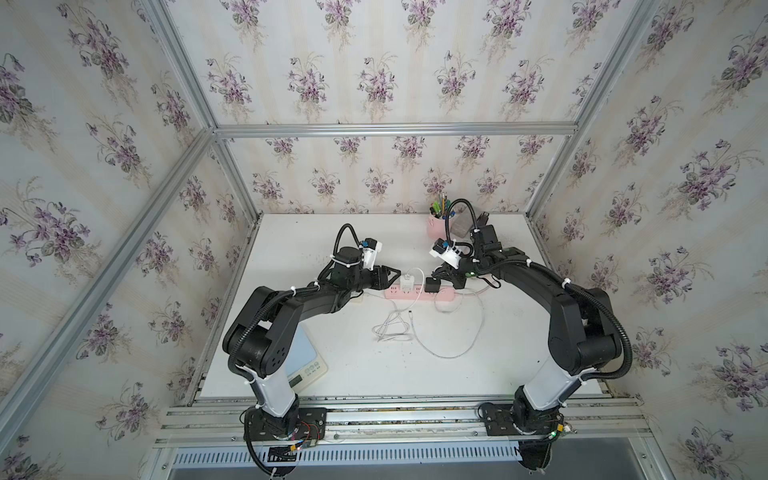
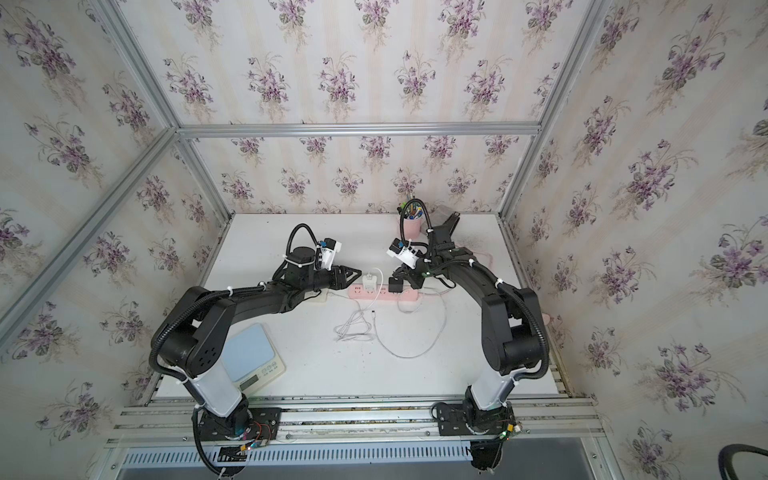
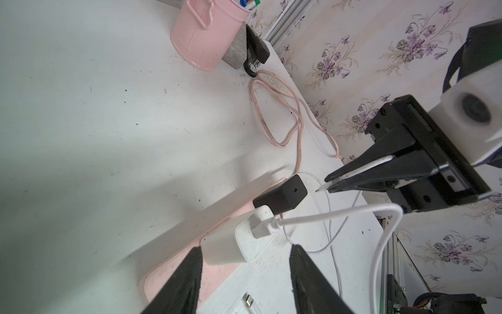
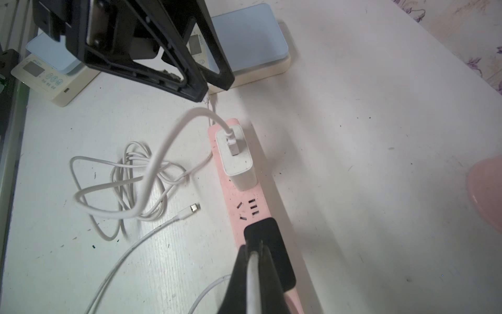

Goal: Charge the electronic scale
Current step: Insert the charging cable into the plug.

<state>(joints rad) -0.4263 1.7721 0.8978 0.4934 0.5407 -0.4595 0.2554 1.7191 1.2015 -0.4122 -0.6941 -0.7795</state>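
Observation:
The electronic scale (image 2: 253,353), blue-topped on a cream base, sits at the front left, partly under my left arm. In the right wrist view a second one (image 4: 244,40) of the same look lies behind the left gripper. My right gripper (image 4: 254,246) is shut on a white cable plug (image 3: 324,187), its metal tip close to the port of the black adapter (image 3: 279,195) on the pink power strip (image 1: 415,294). My left gripper (image 3: 246,247) is open, its fingertips just short of the white charger (image 3: 231,244) plugged into the strip.
A thick white cable (image 4: 163,152) runs from the white charger to a tangle on the table, and a loose USB-C end (image 4: 193,208) lies beside the strip. A pink pen pot (image 1: 436,226) stands at the back. A pink cord (image 3: 271,114) loops near the wall.

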